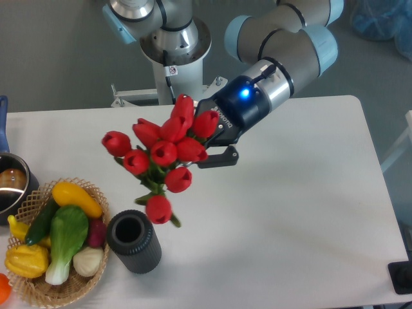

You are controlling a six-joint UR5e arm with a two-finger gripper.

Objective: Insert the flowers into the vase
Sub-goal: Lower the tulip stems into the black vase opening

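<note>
The flowers (pixel 161 154), a bunch of red tulip buds on green stems, hang in the air over the table's left middle. My gripper (pixel 209 143) is shut on their stems, which the buds mostly hide. The bunch tilts down to the left, and its lowest bud sits just above and right of the vase (pixel 134 241). The vase is a dark ribbed cylinder standing upright near the front, its round mouth open and empty.
A wicker basket (pixel 96 270) of toy vegetables stands against the vase's left side. A metal pot (pixel 11 187) with a blue handle is at the left edge. The arm's base (pixel 175 45) rises behind the table.
</note>
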